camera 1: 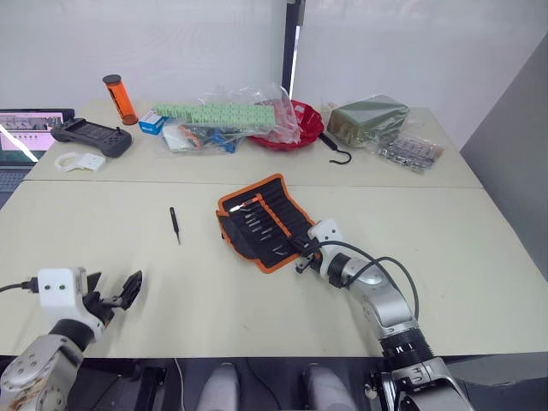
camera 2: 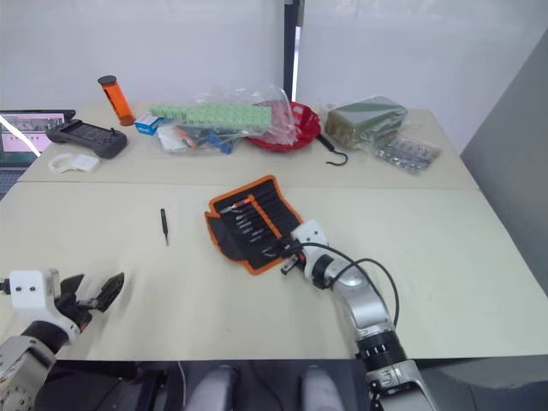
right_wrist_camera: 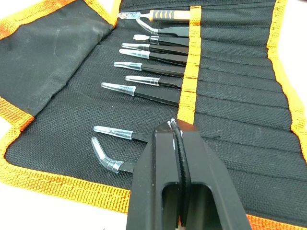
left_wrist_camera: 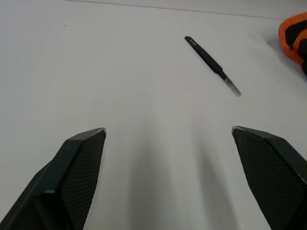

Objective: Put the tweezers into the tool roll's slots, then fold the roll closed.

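Black fabric tool roll [camera 1: 264, 222] lies unfolded on my table [camera 1: 445, 248], several tweezers [right_wrist_camera: 148, 79] seated in its slots [right_wrist_camera: 189, 91]. My right gripper [right_wrist_camera: 175, 127] rests over the roll, fingers pressed together, holding nothing. One loose tweezer [left_wrist_camera: 212, 65] lies apart, ahead of my wide-spread left gripper [left_wrist_camera: 168, 139].

From head height the two eye views look forward and down over the same worktop [camera 1: 428, 257], sharing the open tool roll [camera 1: 265, 221], which the right wrist view sees from very close, while the left wrist view looks low across bare worktop toward one loose tweezers [left_wrist_camera: 212, 65].
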Controlling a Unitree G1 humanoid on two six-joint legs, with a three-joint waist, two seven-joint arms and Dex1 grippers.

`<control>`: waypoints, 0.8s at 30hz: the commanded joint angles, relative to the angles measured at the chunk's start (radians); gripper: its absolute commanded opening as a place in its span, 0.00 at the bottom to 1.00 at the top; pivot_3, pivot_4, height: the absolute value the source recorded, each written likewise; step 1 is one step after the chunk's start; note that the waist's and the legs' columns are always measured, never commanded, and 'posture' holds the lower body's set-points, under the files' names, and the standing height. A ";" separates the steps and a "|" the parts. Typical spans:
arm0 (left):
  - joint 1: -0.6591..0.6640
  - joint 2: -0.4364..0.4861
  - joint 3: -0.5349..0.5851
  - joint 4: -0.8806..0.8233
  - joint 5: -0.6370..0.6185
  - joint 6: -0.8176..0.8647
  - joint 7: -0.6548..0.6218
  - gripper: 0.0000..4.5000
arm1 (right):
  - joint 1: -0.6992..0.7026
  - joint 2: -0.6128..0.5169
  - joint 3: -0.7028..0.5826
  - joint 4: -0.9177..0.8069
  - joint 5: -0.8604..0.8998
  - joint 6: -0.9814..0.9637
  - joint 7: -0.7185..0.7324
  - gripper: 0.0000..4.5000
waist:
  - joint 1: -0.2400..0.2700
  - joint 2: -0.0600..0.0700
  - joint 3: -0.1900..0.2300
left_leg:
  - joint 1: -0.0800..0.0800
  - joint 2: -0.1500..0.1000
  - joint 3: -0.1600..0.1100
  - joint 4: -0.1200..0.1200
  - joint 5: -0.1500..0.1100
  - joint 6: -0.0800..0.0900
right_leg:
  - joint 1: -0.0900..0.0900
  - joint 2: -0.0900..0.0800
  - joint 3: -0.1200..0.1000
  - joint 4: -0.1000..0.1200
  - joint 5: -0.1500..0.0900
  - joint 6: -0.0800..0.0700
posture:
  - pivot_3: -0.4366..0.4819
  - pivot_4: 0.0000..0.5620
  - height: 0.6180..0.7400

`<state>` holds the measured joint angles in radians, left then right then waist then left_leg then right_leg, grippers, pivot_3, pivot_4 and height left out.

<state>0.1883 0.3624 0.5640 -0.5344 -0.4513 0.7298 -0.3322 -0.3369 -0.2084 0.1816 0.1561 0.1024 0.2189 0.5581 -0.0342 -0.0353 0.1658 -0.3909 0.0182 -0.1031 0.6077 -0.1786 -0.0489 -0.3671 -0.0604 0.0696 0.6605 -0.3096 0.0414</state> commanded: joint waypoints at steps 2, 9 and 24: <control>-0.139 0.002 -0.074 -0.002 0.017 0.084 0.121 0.99 | 0.036 -0.006 -0.004 0.026 -0.017 0.032 -0.023 0.00 | -0.003 -0.003 -0.002 | 0.000 0.000 0.000 0.000 0.000 0.000 | 0.000 0.000 0.000 0.000 0.000 0.000 | 0.48 0.27 1.00; -0.352 -0.026 -0.191 0.114 0.106 0.143 0.281 0.99 | 0.052 -0.014 -0.010 -0.002 -0.017 0.043 -0.035 0.00 | -0.002 -0.002 -0.001 | -0.001 -0.001 -0.001 0.000 0.000 0.000 | 0.000 0.000 0.000 0.000 0.000 0.002 | 0.48 0.27 1.00; -0.471 -0.110 -0.363 0.270 0.221 0.195 0.377 0.94 | 0.057 -0.033 -0.012 -0.031 -0.023 0.058 -0.047 0.00 | 0.007 -0.001 -0.001 | -0.002 -0.002 -0.001 0.000 0.000 0.000 | 0.000 0.000 0.000 0.000 0.001 0.002 | 0.48 0.27 1.00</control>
<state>-0.2735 0.2525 0.2093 -0.2723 -0.2509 0.9326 0.0334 -0.3038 -0.2204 0.1821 0.0901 0.1010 0.2315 0.5284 -0.0271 -0.0360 0.1652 -0.3927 0.0162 -0.1040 0.6080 -0.1786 -0.0490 -0.3676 -0.0608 0.0695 0.6604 -0.3090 0.0439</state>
